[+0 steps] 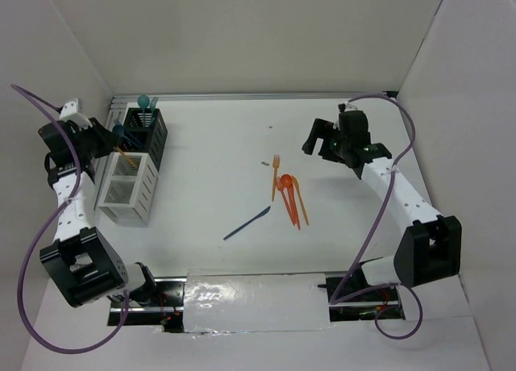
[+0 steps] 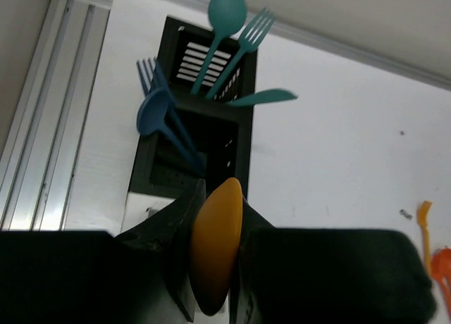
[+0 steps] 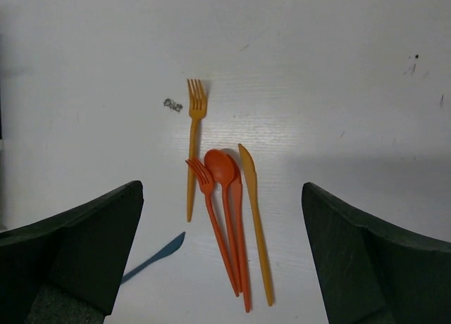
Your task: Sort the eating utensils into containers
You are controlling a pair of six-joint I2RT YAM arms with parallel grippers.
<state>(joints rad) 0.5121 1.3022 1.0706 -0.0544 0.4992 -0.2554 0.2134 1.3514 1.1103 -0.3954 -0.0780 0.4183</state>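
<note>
The left claw is clenched on a yellow-orange spoon, whose rounded bowl pokes up between the two dark fingers. This claw hangs at the far left of the surface, just above the near end of the black caddy and beside the white caddy that stands next in the row. The black caddy stands upright against the left rail and holds a teal spoon, a teal fork and a teal knife leaning out of its far compartment. A dark blue fork and a dark blue spoon lean out of the nearer one. The right claw is released, its jaws spread wide, and it hovers above the loose utensils in the middle of the surface, touching none of them. Below it a yellow-orange fork lies apart on the left with its tines pointing away from the arms. Next to it a tight cluster lies side by side: a red-orange fork, a red-orange spoon overlapping a further red-orange piece whose kind cannot be told, and a yellow-orange knife on the right. A dark blue knife lies at a slant, alone, nearer to the arms and left of the cluster.
</note>
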